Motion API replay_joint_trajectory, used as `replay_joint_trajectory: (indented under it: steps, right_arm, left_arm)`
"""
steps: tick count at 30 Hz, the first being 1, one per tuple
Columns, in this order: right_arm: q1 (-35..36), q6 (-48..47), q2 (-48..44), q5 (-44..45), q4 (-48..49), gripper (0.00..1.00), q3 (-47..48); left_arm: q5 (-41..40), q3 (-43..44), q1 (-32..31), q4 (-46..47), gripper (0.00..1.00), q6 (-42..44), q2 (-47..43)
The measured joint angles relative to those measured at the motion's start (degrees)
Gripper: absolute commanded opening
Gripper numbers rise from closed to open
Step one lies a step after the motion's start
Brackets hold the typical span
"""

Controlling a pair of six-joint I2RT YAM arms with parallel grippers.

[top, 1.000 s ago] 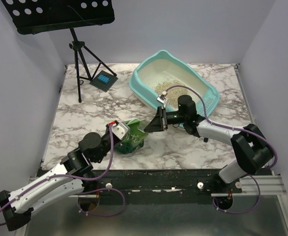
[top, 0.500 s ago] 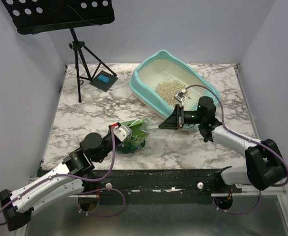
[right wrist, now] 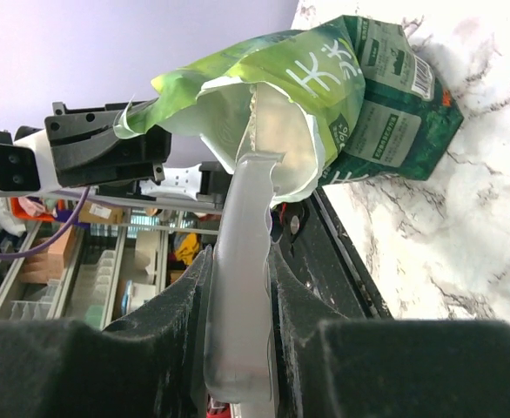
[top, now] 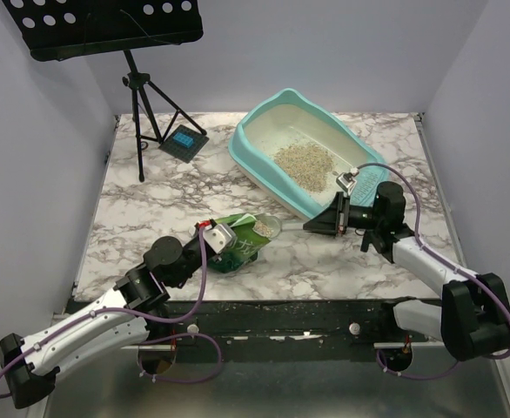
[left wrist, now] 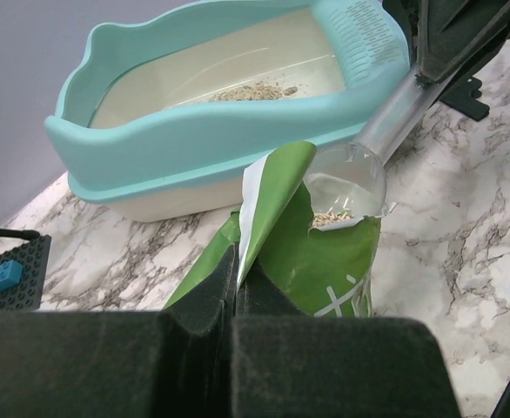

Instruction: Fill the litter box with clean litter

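Observation:
The turquoise litter box (top: 257, 170) stands at the back right, with a pile of clean litter (top: 305, 161) on its off-white floor; in the left wrist view the litter box (left wrist: 194, 144) also shows the clean litter (left wrist: 253, 90). A green bag (top: 240, 246) lies at front centre. My left gripper (top: 227, 246) is shut on the bag's top flap (left wrist: 268, 196). My right gripper (top: 311, 226) is shut on the handle (right wrist: 242, 252) of a clear scoop (top: 266, 228). The scoop bowl (left wrist: 345, 185) sits at the bag mouth with some granules in it.
A black tripod (top: 146, 113) with a perforated tray stands at the back left, and a small dark block (top: 184, 142) lies by its foot. The black table edge (top: 281, 313) at the front is sprinkled with granules. Grey walls close in both sides.
My right gripper has drawn back to the right, pulling the scoop out of the bag until its bowl, with granules in it, is at the bag's mouth. The left gripper has kept its hold.

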Motion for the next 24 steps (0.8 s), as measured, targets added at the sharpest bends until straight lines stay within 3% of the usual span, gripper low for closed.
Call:
replay_joint_trajectory:
  steps: [24]
  right_arm:
    - [-6.19, 12.68, -14.45, 0.70, 2.69, 0.00, -10.73]
  left_arm:
    - [1.46, -1.49, 0.00, 3.98, 0.00, 0.39, 2.01]
